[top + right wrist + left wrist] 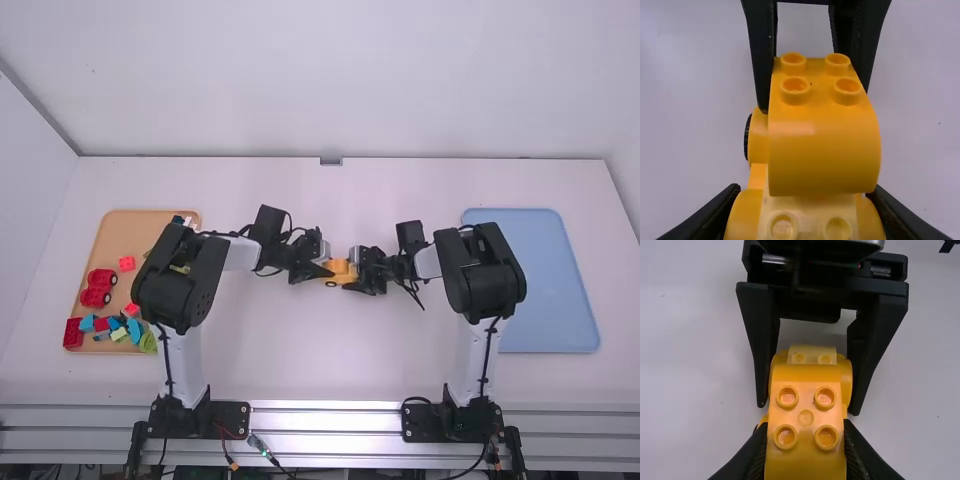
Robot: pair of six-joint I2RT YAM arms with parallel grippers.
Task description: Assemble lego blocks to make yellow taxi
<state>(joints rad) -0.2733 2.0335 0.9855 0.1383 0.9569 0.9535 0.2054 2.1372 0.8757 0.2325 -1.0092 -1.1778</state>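
So your left gripper (327,264) had the yellow taxi (821,155) pinched at one end — and your right gripper (351,272) was clamped on the other, mid-table (310,345).

White table (340,375), pale wall (330,80) beyond far edge. At left, tan tray (114,235) with loose toy pieces: red rounded ones (95,297), small red block (127,264) farther back, blue block (134,331) and lime-green piece (149,342) toward near edge. At right, light-blue tray (545,290). Silver metal rails (325,420) along table's near side.
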